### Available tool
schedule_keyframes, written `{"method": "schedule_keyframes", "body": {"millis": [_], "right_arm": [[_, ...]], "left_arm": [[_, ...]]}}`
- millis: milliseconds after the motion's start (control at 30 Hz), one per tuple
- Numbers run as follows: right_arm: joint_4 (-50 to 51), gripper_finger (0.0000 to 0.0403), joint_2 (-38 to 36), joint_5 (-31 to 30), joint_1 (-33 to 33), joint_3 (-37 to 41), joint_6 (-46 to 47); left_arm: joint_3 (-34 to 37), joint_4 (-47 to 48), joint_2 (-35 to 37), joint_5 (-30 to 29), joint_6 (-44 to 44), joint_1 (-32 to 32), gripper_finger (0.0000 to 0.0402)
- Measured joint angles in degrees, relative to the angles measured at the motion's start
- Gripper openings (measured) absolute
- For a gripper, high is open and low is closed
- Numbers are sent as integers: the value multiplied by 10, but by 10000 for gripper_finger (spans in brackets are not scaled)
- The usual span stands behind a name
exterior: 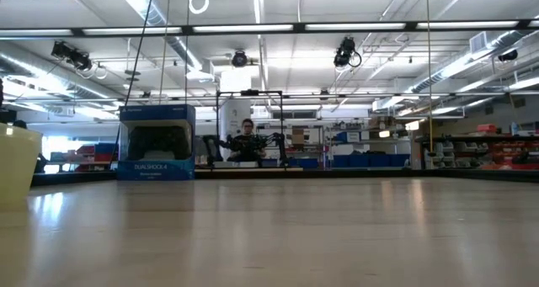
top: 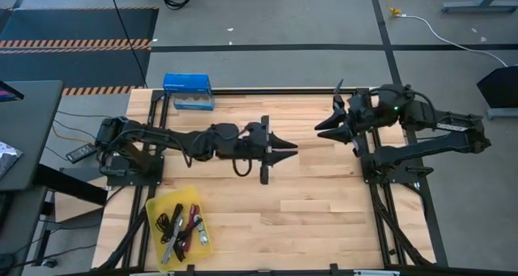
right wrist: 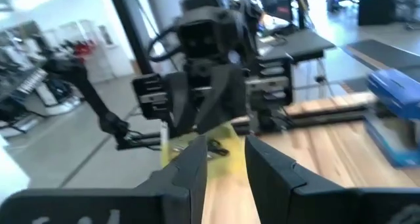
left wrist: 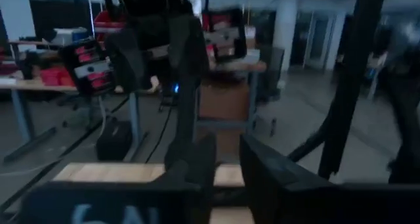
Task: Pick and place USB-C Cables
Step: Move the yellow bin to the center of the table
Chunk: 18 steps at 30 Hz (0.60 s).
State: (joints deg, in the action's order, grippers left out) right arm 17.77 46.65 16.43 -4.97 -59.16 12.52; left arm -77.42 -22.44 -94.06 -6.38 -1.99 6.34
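Note:
A black cable and several hand tools, one red, lie in a yellow tray [top: 191, 200] at the table's near left. My left gripper [top: 290, 151] hangs above the middle of the table, fingers pointing toward the table's right, open and empty. My right gripper [top: 326, 121] hangs above the far right part of the table, fingers pointing toward the left arm, open and empty. The two grippers face each other with a gap between them. The right wrist view shows the left arm with the yellow tray [right wrist: 172, 149] behind it. No gripper shows in the low view.
A blue rectangular box [top: 188, 91] stands at the table's far left edge; it also shows in the low view [exterior: 157, 144]. The yellow tray's wall [exterior: 17, 165] shows at the low view's left. A person stands far behind the table [exterior: 246, 140]. Bare wood lies between the arms.

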Motion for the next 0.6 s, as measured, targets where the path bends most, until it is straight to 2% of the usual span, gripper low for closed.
{"method": "schedule_keyframes", "body": {"millis": [167,333,467,600], "right_arm": [[2,76,14,-52,7,0,12],[-55,9,57,-61,24,0,-8],[-116,9,98,-61,31,0,-7],[-115,5,106,-74,30,0,-3]], "left_arm": [[1,77,30,3,10,-21,10],[0,192,95,42,20,-49,4],[0,291,142,80,34,-64,3],[0,393,182,92,37,-65,2]]}}
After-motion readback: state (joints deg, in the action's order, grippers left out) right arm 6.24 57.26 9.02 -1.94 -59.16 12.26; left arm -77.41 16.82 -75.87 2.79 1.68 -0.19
